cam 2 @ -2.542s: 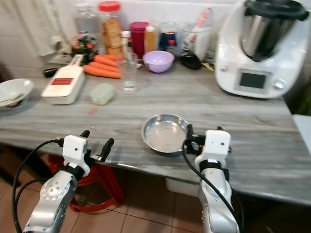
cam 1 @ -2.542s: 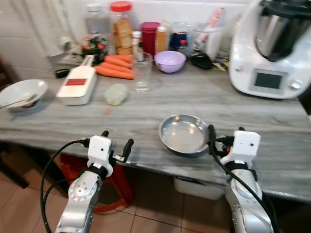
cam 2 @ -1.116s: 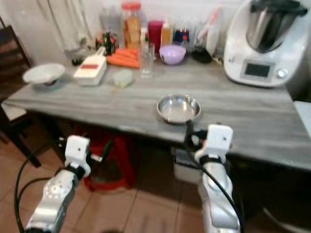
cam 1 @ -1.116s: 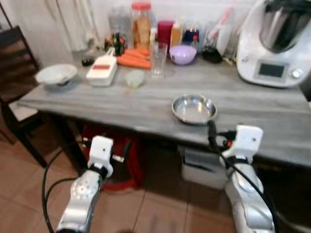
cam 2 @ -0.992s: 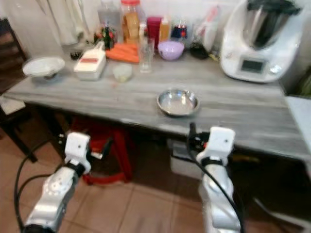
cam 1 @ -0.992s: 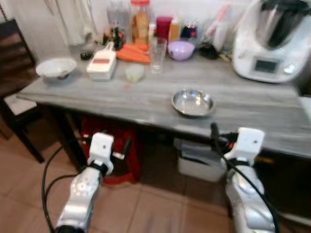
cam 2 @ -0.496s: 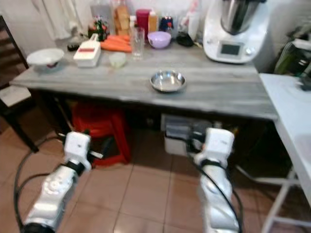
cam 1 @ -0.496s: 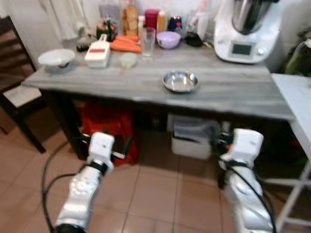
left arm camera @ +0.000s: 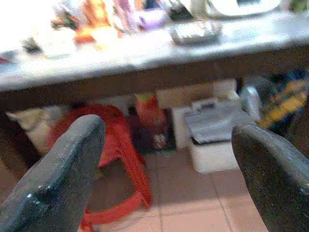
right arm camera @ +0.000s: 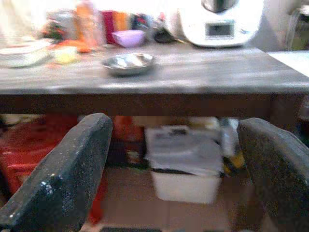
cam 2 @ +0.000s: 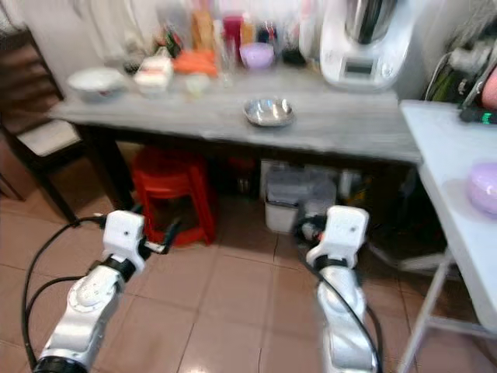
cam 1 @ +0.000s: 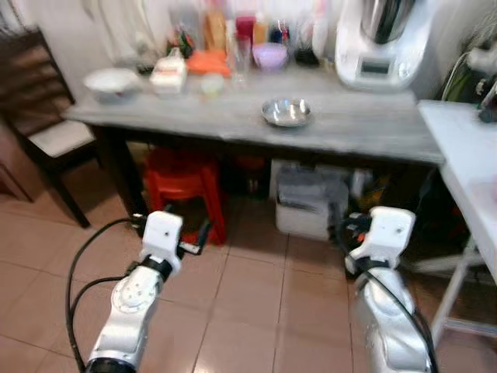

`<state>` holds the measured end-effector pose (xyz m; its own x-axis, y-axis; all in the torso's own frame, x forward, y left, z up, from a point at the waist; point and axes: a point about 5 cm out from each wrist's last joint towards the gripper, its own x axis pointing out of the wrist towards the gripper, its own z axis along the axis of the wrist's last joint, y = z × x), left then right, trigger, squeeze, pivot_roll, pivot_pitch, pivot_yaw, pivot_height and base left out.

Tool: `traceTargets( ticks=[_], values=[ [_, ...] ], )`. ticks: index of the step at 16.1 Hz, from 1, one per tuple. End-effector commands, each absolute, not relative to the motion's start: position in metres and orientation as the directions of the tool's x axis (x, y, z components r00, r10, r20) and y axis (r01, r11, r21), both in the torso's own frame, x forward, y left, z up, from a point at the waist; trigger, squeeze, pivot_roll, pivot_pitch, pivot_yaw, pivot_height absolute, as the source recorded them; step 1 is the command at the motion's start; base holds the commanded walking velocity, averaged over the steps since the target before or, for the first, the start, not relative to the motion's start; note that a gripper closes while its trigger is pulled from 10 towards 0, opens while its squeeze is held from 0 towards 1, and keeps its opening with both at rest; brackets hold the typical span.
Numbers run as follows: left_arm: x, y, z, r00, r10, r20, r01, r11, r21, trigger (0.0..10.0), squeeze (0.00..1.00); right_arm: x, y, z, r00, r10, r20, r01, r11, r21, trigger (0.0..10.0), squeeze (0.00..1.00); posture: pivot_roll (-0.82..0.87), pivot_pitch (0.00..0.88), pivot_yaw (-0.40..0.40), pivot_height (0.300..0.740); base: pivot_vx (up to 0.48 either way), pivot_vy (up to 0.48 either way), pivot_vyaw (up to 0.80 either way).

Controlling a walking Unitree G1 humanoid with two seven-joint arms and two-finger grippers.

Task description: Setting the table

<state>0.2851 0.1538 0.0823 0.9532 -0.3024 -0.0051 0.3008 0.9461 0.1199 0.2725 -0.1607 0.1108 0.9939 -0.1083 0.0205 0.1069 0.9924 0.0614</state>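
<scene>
A steel bowl sits empty near the front edge of the grey table, a good distance ahead of me. Farther back are a purple bowl, a drinking glass and, at the left end, a white bowl. My left gripper is open and holds nothing, just above table height over the tiled floor. My right gripper is also open and empty, and the steel bowl is visible between its fingers, far off.
Under the table stand a red stool and a white lidded box. A dark chair is at the left. A white food processor stands at the table's back right. A white table at the right carries a purple bowl.
The camera has pulled back from the grey table, which now lies farther off and higher in view. Both grippers stay open and empty, now just above table height over the floor.
</scene>
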Motion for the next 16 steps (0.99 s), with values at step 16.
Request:
traceTargets(
  ticks=[16],
  values=[
    [0.2830, 0.1513, 0.0846, 0.937, -0.348, 0.019, 0.344, 0.934, 0.098, 10.0, 0.00, 0.2735, -0.1662, 0.1122, 0.994, -0.102, 0.033, 0.101, 0.994, 0.048, 10.0, 0.00, 0.00, 0.000, 0.014, 0.740, 0.000, -0.083, 0.00]
  ],
)
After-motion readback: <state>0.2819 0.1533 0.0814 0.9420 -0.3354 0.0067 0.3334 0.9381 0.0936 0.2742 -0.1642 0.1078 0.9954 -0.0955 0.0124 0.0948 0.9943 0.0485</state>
